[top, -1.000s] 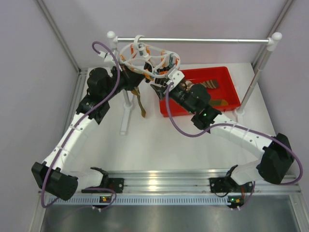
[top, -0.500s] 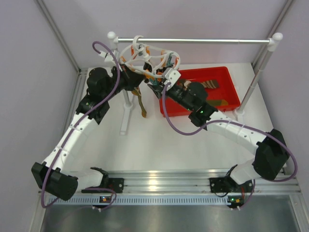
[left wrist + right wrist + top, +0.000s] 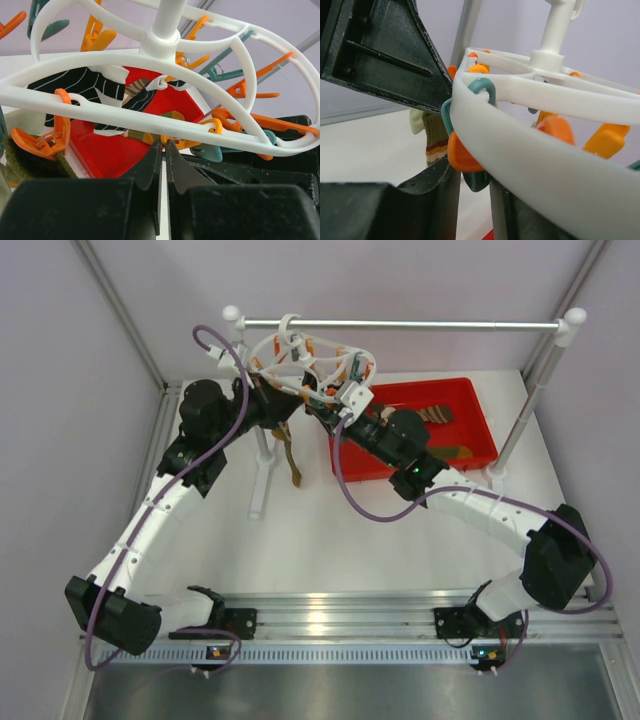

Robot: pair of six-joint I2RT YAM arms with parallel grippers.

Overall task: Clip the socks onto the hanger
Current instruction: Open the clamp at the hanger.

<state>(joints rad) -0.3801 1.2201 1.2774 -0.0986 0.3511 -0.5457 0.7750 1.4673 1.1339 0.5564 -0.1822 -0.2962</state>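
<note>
The white hanger [image 3: 305, 358] hangs by its hook from the silver rail, orange and teal clips dangling around its ring [image 3: 165, 35]. My right gripper [image 3: 322, 405] reaches under the ring [image 3: 520, 150]; its jaws [image 3: 472, 175] are closing on an orange-and-teal clip [image 3: 462, 155]. My left gripper [image 3: 278, 405] is at the ring's left side, shut [image 3: 163, 144] on an orange clip. An olive striped sock [image 3: 291, 455] hangs below the ring, seen behind the clip [image 3: 435, 137] and held by an orange clip [image 3: 47, 142]. More socks [image 3: 437, 416] lie in the red bin.
The red bin [image 3: 478, 405] sits on the table right of the hanger, under my right arm. The silver rail [image 3: 420, 325] rests on white-capped posts; the left post's foot [image 3: 260, 495] stands under the sock. Purple walls close in both sides.
My right gripper has moved slightly left at the hanger's ring and narrowed its jaws onto a clip. The hanging sock swung slightly left. The left arm has stayed put.
</note>
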